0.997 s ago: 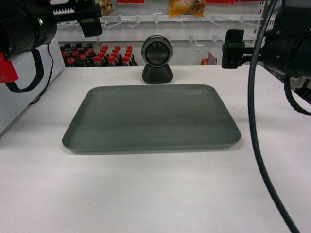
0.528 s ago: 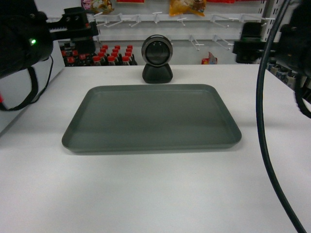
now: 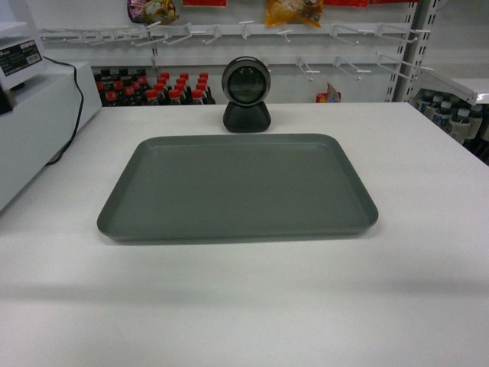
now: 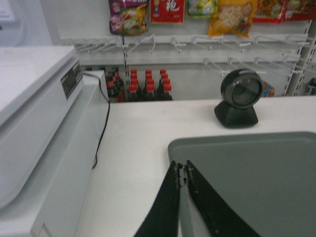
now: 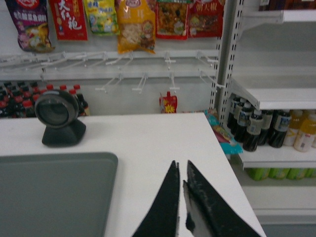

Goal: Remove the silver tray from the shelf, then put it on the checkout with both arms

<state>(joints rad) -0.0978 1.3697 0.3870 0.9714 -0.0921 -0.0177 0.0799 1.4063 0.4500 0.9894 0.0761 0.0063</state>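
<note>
The silver tray [image 3: 237,187] lies flat on the white checkout [image 3: 244,306], with nothing holding it. Only a sliver of my left arm appears in the head view. In the left wrist view my left gripper [image 4: 180,164] hangs shut and empty short of the tray [image 4: 256,173], pointing toward its left edge. The right wrist view has my right gripper [image 5: 181,164] shut and empty over bare counter [image 5: 148,138], to the right of the tray [image 5: 49,192]. The shelf [image 5: 276,101], white boards on slotted uprights, stands right of the checkout.
A black round scanner [image 3: 246,95] stands just behind the tray. A white register unit [image 3: 34,122] with a black cable sits at the left edge. Peg hooks with snack bags [image 5: 133,24] and red-capped bottles [image 3: 153,88] line the back; drink bottles [image 5: 256,128] fill the right shelf.
Both arms, which hung at the upper left and upper right of the head view, have drawn back out of it, all but a sliver of the left one. The tray has not moved.
</note>
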